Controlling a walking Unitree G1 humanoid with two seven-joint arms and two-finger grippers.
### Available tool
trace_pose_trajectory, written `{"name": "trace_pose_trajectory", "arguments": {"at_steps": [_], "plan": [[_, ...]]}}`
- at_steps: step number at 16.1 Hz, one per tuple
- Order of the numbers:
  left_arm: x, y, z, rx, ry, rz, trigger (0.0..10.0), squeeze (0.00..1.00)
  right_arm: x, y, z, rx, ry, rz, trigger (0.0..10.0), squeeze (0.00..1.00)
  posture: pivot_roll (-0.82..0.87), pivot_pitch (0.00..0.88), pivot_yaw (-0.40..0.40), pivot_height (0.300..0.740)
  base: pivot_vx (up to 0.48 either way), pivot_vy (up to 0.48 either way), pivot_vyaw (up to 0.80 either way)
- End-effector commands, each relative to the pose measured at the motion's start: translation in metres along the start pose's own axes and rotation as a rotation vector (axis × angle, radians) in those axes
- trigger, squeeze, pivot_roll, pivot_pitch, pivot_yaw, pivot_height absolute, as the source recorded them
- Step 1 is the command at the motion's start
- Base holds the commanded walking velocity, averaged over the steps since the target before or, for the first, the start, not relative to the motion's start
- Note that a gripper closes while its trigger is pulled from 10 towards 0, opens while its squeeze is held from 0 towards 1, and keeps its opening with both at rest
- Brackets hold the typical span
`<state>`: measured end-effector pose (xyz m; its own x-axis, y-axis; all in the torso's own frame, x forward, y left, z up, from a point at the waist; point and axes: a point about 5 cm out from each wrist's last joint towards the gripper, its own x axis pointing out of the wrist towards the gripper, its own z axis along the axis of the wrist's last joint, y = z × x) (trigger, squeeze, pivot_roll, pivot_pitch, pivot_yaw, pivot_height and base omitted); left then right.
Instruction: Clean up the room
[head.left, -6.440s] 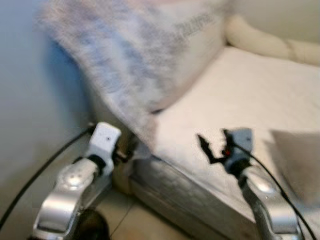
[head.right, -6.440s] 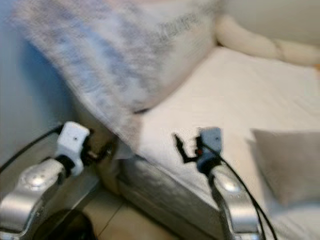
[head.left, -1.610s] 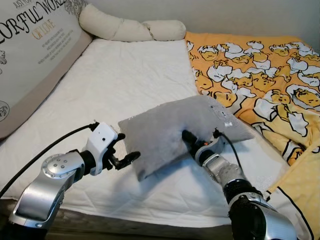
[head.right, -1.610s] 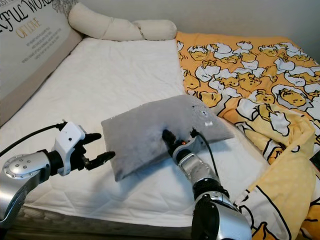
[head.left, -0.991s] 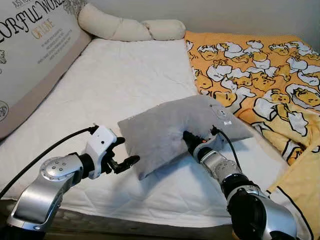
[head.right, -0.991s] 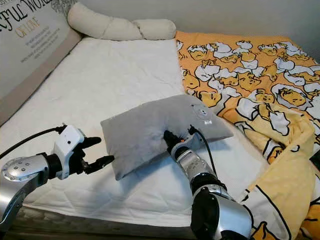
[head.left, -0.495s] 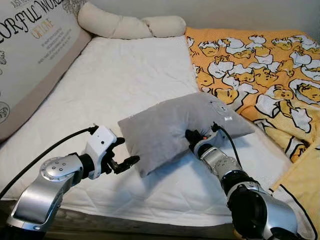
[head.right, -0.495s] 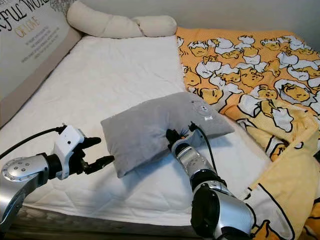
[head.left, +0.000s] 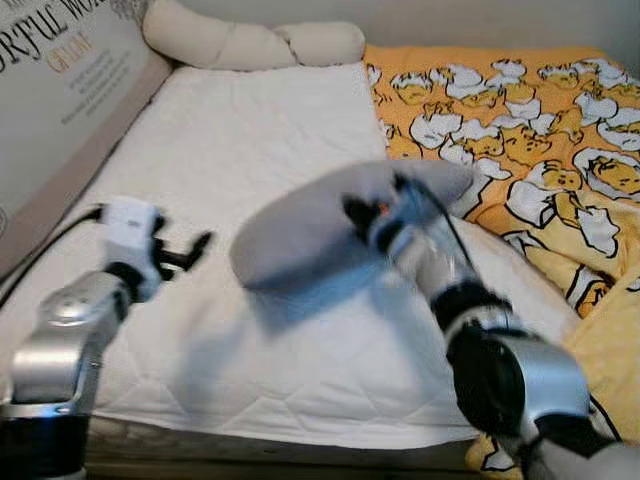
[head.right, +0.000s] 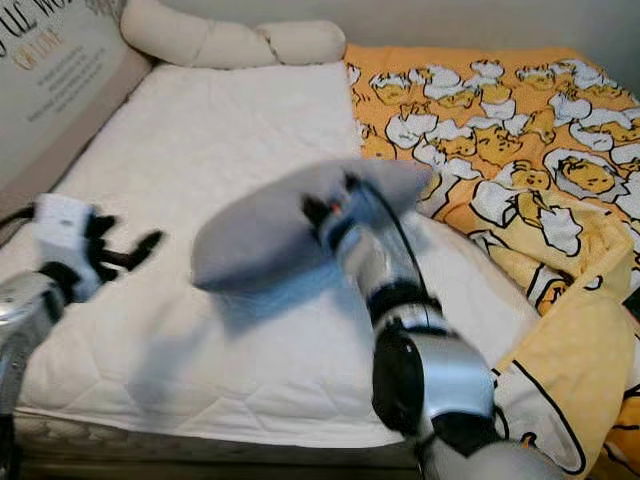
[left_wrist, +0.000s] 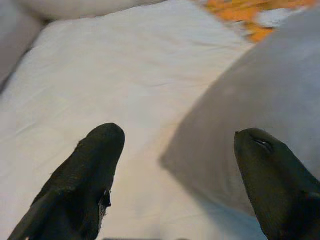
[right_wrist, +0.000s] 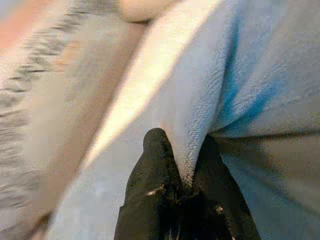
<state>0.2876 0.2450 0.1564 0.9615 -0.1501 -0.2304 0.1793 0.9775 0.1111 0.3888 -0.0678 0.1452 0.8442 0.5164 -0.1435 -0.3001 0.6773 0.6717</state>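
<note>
A grey pillow (head.left: 300, 230) hangs blurred above the white mattress (head.left: 250, 130), casting a shadow on the sheet beneath it. My right gripper (head.left: 358, 211) is shut on the pillow's near edge; in the right wrist view the gripper (right_wrist: 182, 145) pinches a fold of the grey fabric (right_wrist: 235, 75). My left gripper (head.left: 185, 250) stands open to the left of the pillow, apart from it. In the left wrist view the two black fingers (left_wrist: 95, 165) are spread wide, with the pillow's corner (left_wrist: 260, 95) beyond them.
A large printed cushion (head.left: 60, 90) leans along the bed's left side. A cream knotted bolster (head.left: 250, 42) lies at the far end. An orange blanket with a duck pattern (head.left: 520, 110) covers the right side and spills over the front edge.
My right gripper has moved the pillow over the mattress, farther away. The left arm has swung left and farther from the pillow, still open.
</note>
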Motion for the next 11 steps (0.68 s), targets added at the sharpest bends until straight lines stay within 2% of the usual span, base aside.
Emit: {"name": "trace_pose_trajectory", "arguments": {"at_steps": [1,2,3,5,6,7,8,9,10,11], "plan": [[0.0,0.006,0.001,-0.01,0.003,0.044,10.0,0.0,0.007,0.025,0.014,-0.009,-0.029,0.118,0.0,0.0,0.09,0.0,0.023,0.74,0.0,0.0,0.0],[-0.002,0.012,0.005,-0.033,-0.017,0.088,10.0,0.0,0.008,0.05,0.036,0.073,-0.054,0.264,0.0,0.0,0.09,0.0,0.022,0.74,0.0,0.0,0.0],[-0.003,0.016,0.006,-0.039,-0.018,0.118,10.0,0.0,0.005,0.06,0.05,0.141,-0.07,0.35,0.0,0.0,0.09,0.0,0.022,0.74,0.0,0.0,0.0],[-0.004,0.024,0.005,-0.052,-0.011,0.161,10.0,0.0,-0.008,0.069,0.073,0.278,-0.076,0.478,0.0,0.0,0.09,0.0,0.022,0.74,0.0,0.0,0.0],[-0.005,0.026,0.005,-0.058,-0.009,0.171,10.0,0.0,-0.016,0.067,0.077,0.293,-0.058,0.519,0.0,0.0,0.09,0.0,0.024,0.74,0.0,0.0,0.0],[-0.006,0.031,0.005,-0.07,-0.006,0.189,10.0,0.0,-0.025,0.053,0.068,0.25,0.002,0.515,0.0,0.0,0.08,0.0,0.028,0.74,0.0,0.0,0.0],[-0.008,0.036,0.006,-0.097,-0.01,0.212,10.0,0.0,-0.032,0.027,0.051,0.229,0.077,0.432,0.0,0.0,0.07,0.0,0.033,0.74,0.0,0.0,0.0],[-0.009,0.038,0.006,-0.115,-0.014,0.223,10.0,0.0,-0.035,0.014,0.043,0.23,0.101,0.384,0.0,0.0,0.07,0.0,0.038,0.74,0.0,0.0,0.0],[-0.01,0.044,0.006,-0.145,-0.016,0.238,10.0,0.0,-0.043,-0.011,0.026,0.229,0.141,0.303,0.0,0.0,0.07,0.0,0.038,0.74,0.0,0.0,0.0],[-0.01,0.046,0.004,-0.139,-0.004,0.228,10.0,0.0,-0.055,-0.05,-0.003,0.2,0.2,0.146,0.0,0.0,0.07,0.0,0.049,0.74,0.0,0.0,0.0]]}}
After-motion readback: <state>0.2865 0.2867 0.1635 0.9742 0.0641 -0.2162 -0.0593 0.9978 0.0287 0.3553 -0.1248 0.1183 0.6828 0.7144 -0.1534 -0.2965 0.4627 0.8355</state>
